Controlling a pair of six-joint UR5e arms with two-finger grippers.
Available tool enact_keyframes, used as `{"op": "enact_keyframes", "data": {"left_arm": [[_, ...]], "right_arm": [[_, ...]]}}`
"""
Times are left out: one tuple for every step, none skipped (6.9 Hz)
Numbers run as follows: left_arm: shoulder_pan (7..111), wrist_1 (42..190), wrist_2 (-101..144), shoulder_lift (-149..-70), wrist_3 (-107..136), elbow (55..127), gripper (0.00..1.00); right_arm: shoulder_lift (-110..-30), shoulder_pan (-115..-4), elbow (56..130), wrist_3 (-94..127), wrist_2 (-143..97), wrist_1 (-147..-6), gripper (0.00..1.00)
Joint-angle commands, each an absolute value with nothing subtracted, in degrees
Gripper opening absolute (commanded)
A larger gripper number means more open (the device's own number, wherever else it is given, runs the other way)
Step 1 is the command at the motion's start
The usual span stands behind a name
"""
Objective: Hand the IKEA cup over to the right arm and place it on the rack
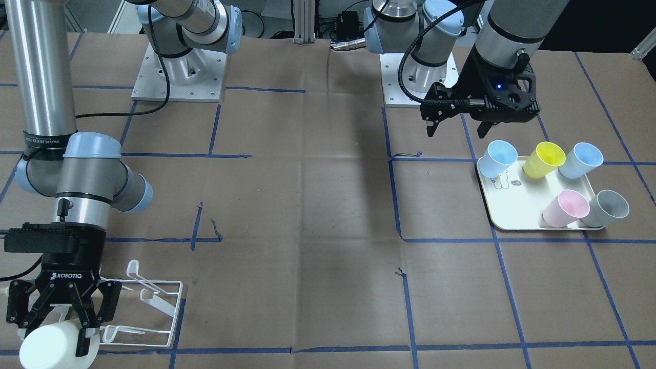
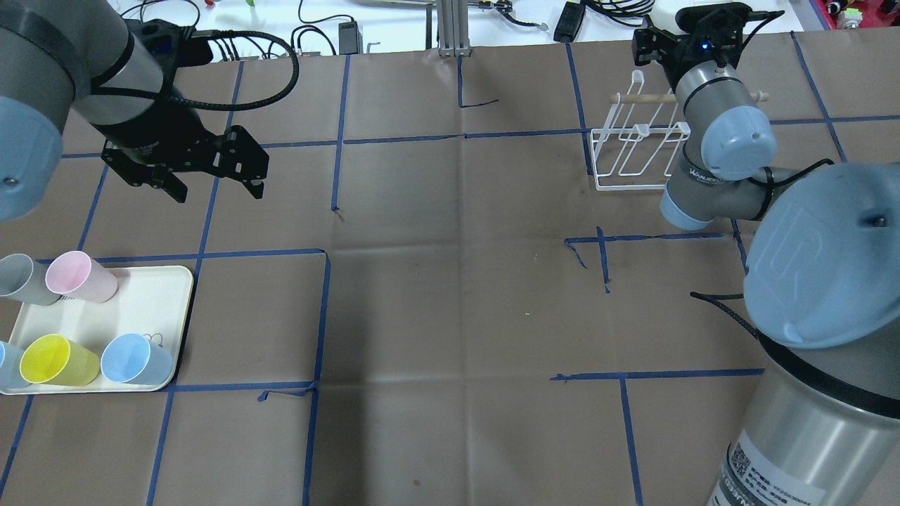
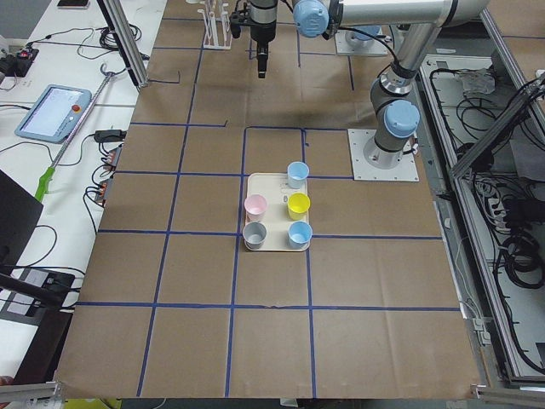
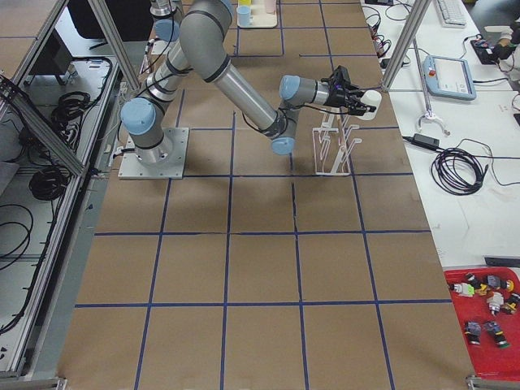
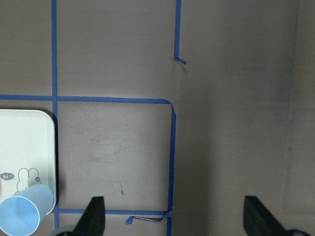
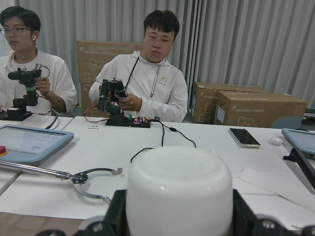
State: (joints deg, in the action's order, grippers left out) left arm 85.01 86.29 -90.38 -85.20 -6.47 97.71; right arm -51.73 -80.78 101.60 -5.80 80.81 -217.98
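Observation:
My right gripper is shut on a white IKEA cup, held upside down with its base facing up. The cup fills the right wrist view between the fingers. It hangs at the operators' end of the white wire rack, by the wooden rod. The exterior right view shows the cup just above the rack. My left gripper is open and empty, above the table beside the cream tray. Its fingertips show wide apart.
The cream tray holds several cups: pink, grey, yellow and two pale blue, one of them nearest the table's middle. Blue tape lines grid the brown table. Operators sit beyond the table's far edge.

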Motion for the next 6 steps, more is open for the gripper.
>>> {"op": "enact_keyframes", "data": {"left_arm": [[76.52,86.92,-93.34,-81.49,-16.21,103.5,1.0],[71.07,86.84,-93.34,-79.04,-22.0,107.28,1.0],[66.75,86.66,-93.34,-77.01,-27.28,111.06,1.0],[62.45,86.49,-93.51,-75.34,-31.86,113.09,1.0],[57.79,86.48,-93.43,-74.89,-37.04,114.42,0.99],[55.05,86.31,-93.25,-74.97,-39.7,115.3,0.99]], "right_arm": [[-51.33,-83.14,101.17,-5.28,81.12,-218.41,0.46],[-50.46,-83.14,101.25,-5.27,81.12,-219.45,0.46],[-49.75,-83.14,101.25,-5.27,80.95,-219.9,0.46],[-49.4,-83.06,101.25,-5.19,80.95,-219.99,0.46],[-49.05,-83.06,101.34,-5.19,80.95,-219.99,0.46],[-48.61,-82.88,101.51,-5.19,81.03,-219.9,0.46]]}}
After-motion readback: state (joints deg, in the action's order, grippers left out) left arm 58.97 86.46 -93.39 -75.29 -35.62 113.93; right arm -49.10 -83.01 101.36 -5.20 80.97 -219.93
